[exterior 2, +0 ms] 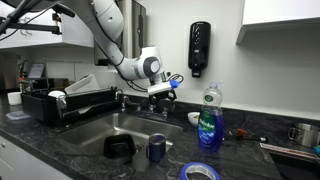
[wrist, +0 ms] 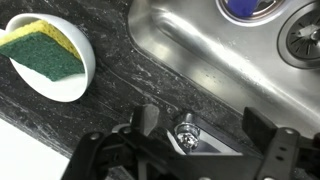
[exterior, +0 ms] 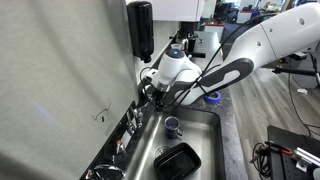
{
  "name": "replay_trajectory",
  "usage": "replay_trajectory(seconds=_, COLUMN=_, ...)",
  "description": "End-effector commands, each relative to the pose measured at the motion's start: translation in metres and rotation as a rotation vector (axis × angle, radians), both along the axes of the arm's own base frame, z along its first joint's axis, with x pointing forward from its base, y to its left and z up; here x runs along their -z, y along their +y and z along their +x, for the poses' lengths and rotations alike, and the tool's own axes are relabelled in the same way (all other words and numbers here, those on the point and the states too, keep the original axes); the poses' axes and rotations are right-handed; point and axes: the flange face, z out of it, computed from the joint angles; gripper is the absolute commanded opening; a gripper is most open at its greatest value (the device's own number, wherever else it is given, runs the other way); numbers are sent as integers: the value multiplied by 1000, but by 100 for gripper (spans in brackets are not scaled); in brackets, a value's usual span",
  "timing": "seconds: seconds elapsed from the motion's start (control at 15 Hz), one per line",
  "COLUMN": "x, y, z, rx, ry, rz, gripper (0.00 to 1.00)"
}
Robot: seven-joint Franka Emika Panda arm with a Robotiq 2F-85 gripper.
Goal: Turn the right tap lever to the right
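End effector (wrist: 190,152) astride lever (wrist: 185,132) (contact unclear)

We log a dark speckled stone countertop (exterior 2: 55,148), seen up close in the wrist view (wrist: 115,85), with a stainless sink (exterior 2: 95,128) set into it. A black dish rack (exterior 2: 58,102) stands at one end, a white cup (exterior 2: 14,99) beside it. Past the sink a blue dish-soap bottle (exterior 2: 208,124) stands upright, a small white dish (wrist: 82,72) near it holding a yellow-green sponge (wrist: 40,50). At the front edge lies a roll of blue tape (exterior 2: 200,172).
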Motion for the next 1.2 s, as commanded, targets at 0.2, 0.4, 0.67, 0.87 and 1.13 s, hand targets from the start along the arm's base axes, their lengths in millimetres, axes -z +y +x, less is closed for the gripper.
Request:
replay_trajectory(seconds=0.2, x=-17, y=0, z=-56, rx=219, ry=-18, rz=52, gripper=100)
replay_trajectory(seconds=0.4, x=-24, y=5, z=-88, rx=289, ry=-43, rz=59, gripper=100)
replay_trajectory(seconds=0.67, x=-31, y=15, z=-129, rx=337, ry=-65, rz=27, gripper=100)
replay_trajectory(seconds=0.87, x=-37, y=28, z=-162, rx=348, ry=-55, rz=-17, gripper=100)
replay_trajectory(seconds=1.13, x=-52, y=50, z=-203, rx=372, ry=-47, rz=-44, gripper=100)
